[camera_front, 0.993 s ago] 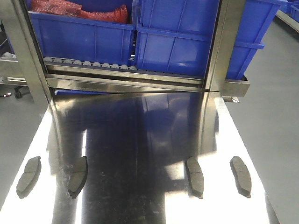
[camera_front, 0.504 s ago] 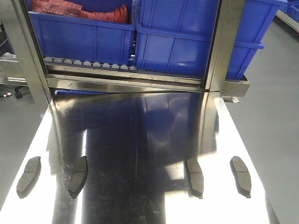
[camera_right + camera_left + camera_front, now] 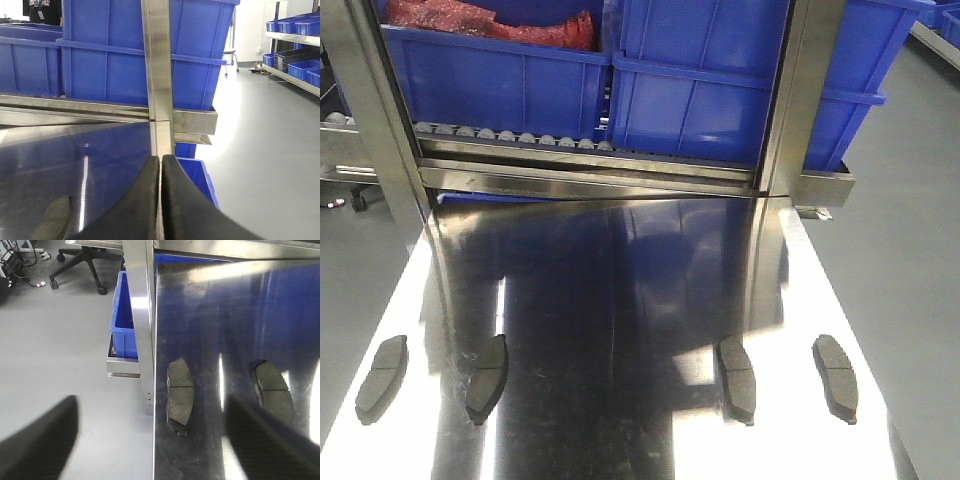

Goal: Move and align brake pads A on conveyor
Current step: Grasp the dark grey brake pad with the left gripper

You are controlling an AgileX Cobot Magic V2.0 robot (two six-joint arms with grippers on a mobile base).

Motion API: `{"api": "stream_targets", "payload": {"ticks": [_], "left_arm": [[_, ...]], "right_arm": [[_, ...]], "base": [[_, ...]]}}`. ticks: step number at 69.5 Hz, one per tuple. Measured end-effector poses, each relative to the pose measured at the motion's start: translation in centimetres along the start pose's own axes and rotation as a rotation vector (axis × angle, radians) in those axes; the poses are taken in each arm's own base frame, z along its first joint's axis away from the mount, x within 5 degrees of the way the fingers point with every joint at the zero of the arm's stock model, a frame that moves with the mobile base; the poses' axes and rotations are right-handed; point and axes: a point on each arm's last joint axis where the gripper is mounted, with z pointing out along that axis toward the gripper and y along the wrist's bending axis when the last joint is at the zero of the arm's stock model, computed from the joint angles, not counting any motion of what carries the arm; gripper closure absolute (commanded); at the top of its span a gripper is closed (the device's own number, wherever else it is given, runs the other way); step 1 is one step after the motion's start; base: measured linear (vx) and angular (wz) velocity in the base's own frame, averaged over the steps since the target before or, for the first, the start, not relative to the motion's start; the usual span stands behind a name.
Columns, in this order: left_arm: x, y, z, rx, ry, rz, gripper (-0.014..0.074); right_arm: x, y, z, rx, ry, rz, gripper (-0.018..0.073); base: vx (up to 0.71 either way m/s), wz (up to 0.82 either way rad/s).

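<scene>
nothing had moved in the last second: the four brake pads [image 3: 487, 378] lay untouched in a row on the steel table [image 3: 620, 290], a roller conveyor behind it, the left gripper [image 3: 152, 405] with jaws wide and empty, the right gripper [image 3: 160, 159] with jaws pressed shut on nothing, so the task seemed unstarted.

Four brake pads A [image 3: 487, 378] lie flat on the shiny steel table [image 3: 620, 290], set in a row across its near part, each with its long side running away from the camera. Two sit near the left edge and two near the right edge, with a broad bare stretch of steel between the pairs. None touches another. Behind the table, blue bins [image 3: 710, 95] rest on a roller track [image 3: 500, 135] between steel uprights [image 3: 788, 100]; the left bin holds red material [image 3: 490, 22].
</scene>
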Motion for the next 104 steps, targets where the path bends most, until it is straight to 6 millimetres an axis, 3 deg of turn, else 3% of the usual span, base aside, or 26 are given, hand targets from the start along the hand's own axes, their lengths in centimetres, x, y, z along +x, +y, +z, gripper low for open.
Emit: {"api": "stream_targets", "payload": {"ticks": [18,28,41,48,81,91,104], "left_arm": [[-0.4,-0.1,0.3,0.012,0.008,-0.026,-0.0092],[-2.3,-0.2,2.0,0.018,0.081,-0.021,-0.0078],[-5.2,-1.5,6.3,0.084,0.234,0.005,-0.0073],[-5.7,-2.4,9.2,0.11,0.329,0.029,-0.0072],[-3.2,-4.2,20.2,0.08,0.776,0.007,-0.0051],[-2.6,-4.4,22.1,0.067,0.816,-0.01,-0.0034],[-1.7,-4.4,23.1,0.059,0.856,-0.016,-0.0001]], "right_arm": [[0.0,0.0,0.0,0.0,0.0,0.0,0.0566],[0.0,0.0,0.0,0.0,0.0,0.0,0.0566],[0.0,0.0,0.0,0.0,0.0,0.0,0.0566],[0.0,0.0,0.0,0.0,0.0,0.0,0.0566],[0.0,0.0,0.0,0.0,0.0,0.0,0.0566],[0.0,0.0,0.0,0.0,0.0,0.0,0.0566],[0.0,0.0,0.0,0.0,0.0,0.0,0.0566]], "base": [[0.0,0.0],[0.0,0.0],[0.0,0.0],[0.0,0.0],[0.0,0.0],[0.0,0.0],[0.0,0.0]]}}
